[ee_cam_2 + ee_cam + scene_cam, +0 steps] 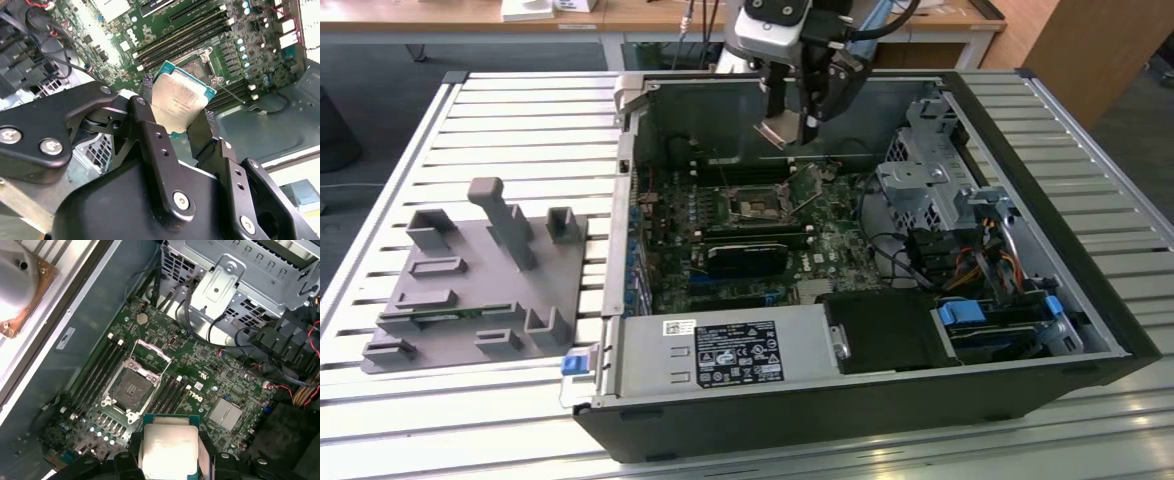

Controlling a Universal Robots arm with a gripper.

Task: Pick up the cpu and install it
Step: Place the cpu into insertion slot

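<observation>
The cpu [181, 100] is a small flat square chip with a silvery-grey metal top and a thin greenish rim that shows at its corners. It is clamped by two opposite edges at the tips of the fingers [150, 120] of the hand [175, 114]. It is tilted and held in the air, with its metal top facing back toward the wrist.
</observation>
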